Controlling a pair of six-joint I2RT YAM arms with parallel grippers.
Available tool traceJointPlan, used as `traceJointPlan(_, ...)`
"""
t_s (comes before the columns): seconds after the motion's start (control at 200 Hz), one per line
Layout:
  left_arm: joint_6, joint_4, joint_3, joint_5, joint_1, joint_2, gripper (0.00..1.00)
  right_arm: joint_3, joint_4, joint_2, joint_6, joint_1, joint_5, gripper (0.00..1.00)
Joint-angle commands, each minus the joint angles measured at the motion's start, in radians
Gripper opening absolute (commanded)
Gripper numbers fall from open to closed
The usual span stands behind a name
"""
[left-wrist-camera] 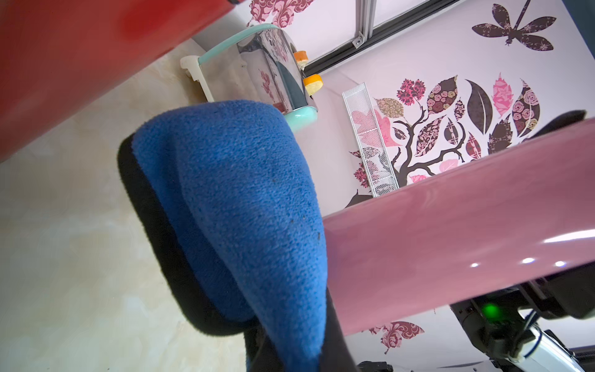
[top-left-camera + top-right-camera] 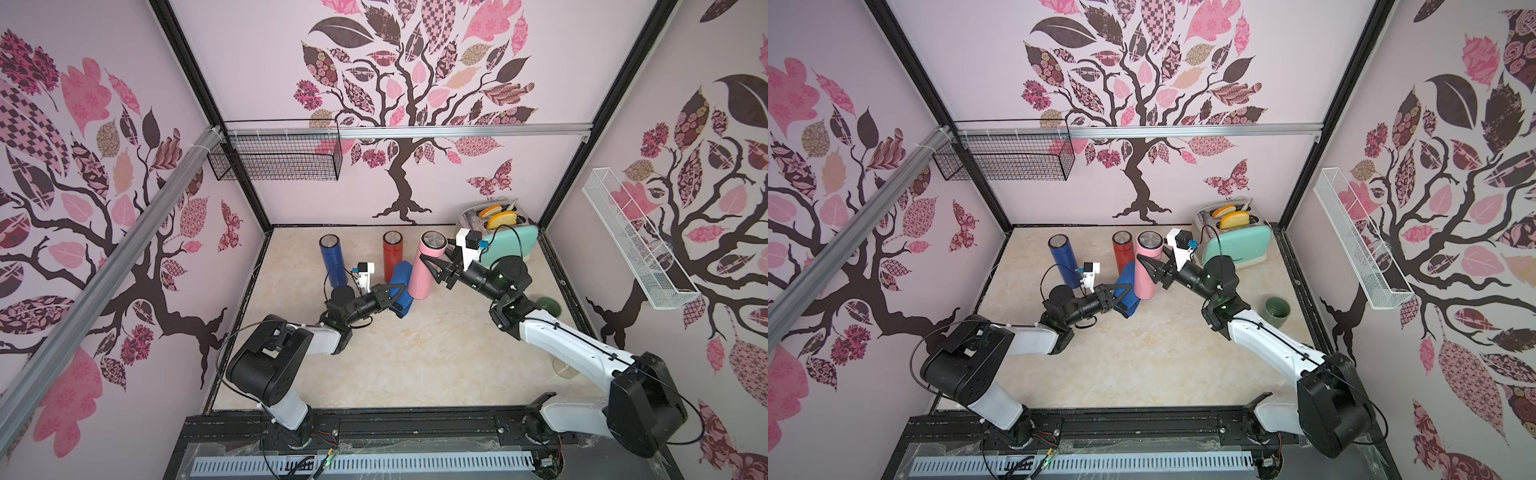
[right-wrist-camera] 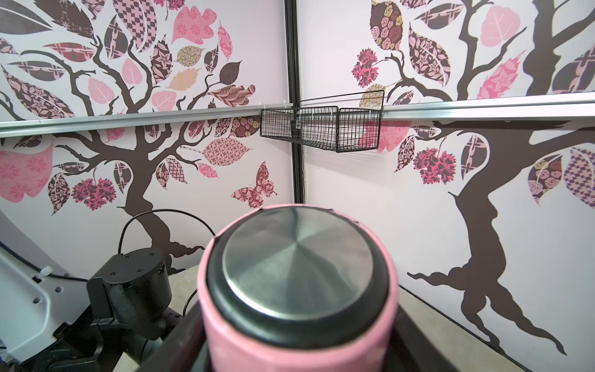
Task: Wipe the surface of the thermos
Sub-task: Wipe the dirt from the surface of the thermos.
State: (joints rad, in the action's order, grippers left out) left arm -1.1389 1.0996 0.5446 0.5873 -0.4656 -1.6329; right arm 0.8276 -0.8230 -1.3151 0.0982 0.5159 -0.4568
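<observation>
**Item 1, pink thermos** (image 2: 422, 270) (image 2: 1144, 276): metal lid, glossy body. It is held up above the counter (image 2: 415, 357), just right of the red thermos (image 2: 392, 257) and in front of the toaster (image 2: 509, 243).

**Item 2, right hand** (image 2: 430, 270) (image 2: 1148, 270): clamped on the pink thermos, one finger on each side of the upper body. In the right wrist view the lid (image 3: 297, 257) fills the foreground.

**Item 3, left hand** (image 2: 395, 293) (image 2: 1119, 293): fingers together, pinching the blue cloth (image 2: 401, 280) (image 1: 244, 193).

**Item 4, blue cloth:** fleecy and folded, draped over the left hand's fingers. It lies against the lower left side of the pink thermos; the left wrist view shows cloth and pink thermos (image 1: 450, 232) meeting.

**Item 5, blue thermos** (image 2: 332, 262): upright, left of the red one, apart from both hands.

**Item 6, toaster:** mint green, back right corner, two slices in the slots.

**Item 7, green cup** (image 2: 1277, 311): on the counter by the right arm.

**Item 8, wall fittings:** black wire basket (image 2: 274, 162), back left; white mesh tray (image 2: 640, 245), right wall.
</observation>
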Motion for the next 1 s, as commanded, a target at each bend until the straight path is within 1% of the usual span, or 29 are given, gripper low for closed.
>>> traceJointPlan(0.0,-0.012,0.09,-0.006,0.025,-0.016,0.03,0.0,0.038,-0.134,-0.027,0.028,0.006,0.027,0.0)
traceJointPlan(0.17,-0.009,0.086,-0.021,0.016,-0.018,0.027,0.0,0.057,-0.175,-0.042,0.038,0.006,0.046,0.0)
traceJointPlan(0.505,-0.015,0.105,-0.038,0.014,-0.016,-0.025,0.0,0.058,-0.203,-0.004,0.027,0.006,0.069,0.0)
traceJointPlan(0.825,-0.07,0.153,-0.029,0.038,-0.018,-0.062,0.0,-0.003,-0.401,-0.041,0.067,0.006,0.09,0.0)
traceJointPlan(0.995,-0.078,0.155,-0.014,0.027,-0.018,-0.025,0.0,-0.051,-0.476,-0.056,0.091,0.006,0.096,0.0)
